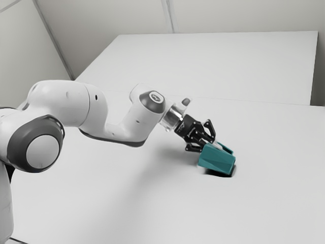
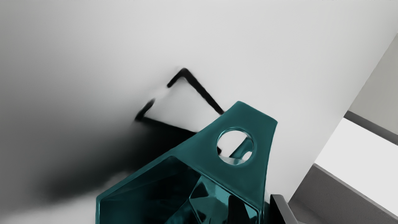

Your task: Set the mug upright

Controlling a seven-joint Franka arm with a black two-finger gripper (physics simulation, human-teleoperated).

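Observation:
In the exterior view my gripper (image 1: 215, 144) reaches down to the teal mug (image 1: 217, 159) from its upper left. The mug is tilted, with a dark shadow under its lower edge. Seen in the wrist view, the angular mug (image 2: 245, 115) has its hollow side facing my hand, beside a flat part with a round hole. There my gripper (image 2: 260, 209) has one finger outside the mug's wall and a dark finger shape inside, shut on that wall. The lower ends of the fingers and much of the mug's body are hidden.
The pale table (image 1: 127, 203) extends around the mug. Behind it stands a large white surface (image 1: 218, 61) near the room's walls. A dark outline and soft shadow lie on the table (image 2: 93, 46) beside the mug in the wrist view.

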